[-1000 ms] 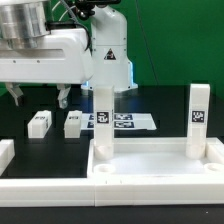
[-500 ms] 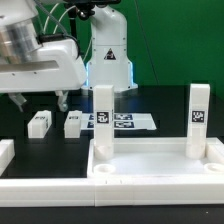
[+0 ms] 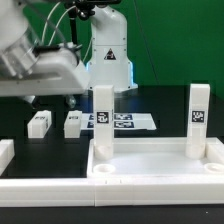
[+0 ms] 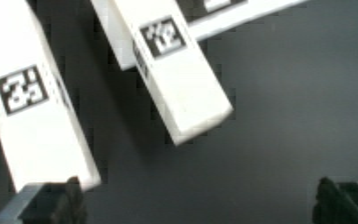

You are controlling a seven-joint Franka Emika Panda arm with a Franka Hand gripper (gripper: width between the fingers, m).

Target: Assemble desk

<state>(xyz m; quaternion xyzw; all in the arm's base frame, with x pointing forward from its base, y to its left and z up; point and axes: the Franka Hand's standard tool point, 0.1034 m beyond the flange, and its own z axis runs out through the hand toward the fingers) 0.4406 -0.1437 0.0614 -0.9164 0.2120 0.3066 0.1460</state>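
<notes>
The desk board, white and rimmed, lies along the tabletop edge nearest the exterior view. The tool hangs over the tabletop's middle, toward the exterior view's left, its fingers spread wide and holding nothing. 2 standing legs rise upright from the board's 2 far corners, so I judge the job about half done. 2 loose legs lie side by side under the tool, apart from the board. Each has yet to be picked up and seated in the 2 empty near sockets.
</notes>
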